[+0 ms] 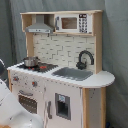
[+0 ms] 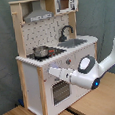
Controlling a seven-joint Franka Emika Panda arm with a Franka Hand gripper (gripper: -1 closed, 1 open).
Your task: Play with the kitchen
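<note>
The kitchen [image 2: 55,53] stands on the wooden tabletop against a grey curtain. The arm reaches in at its front, gripper [image 2: 51,73] right by the oven door [image 2: 59,91]. Door looks shut, the pot [image 2: 41,51] sits on the stove, sink empty: little seems done. Can't tell if the pincer is open or closed. In the first exterior view the arm is cut off at bottom left.
</note>
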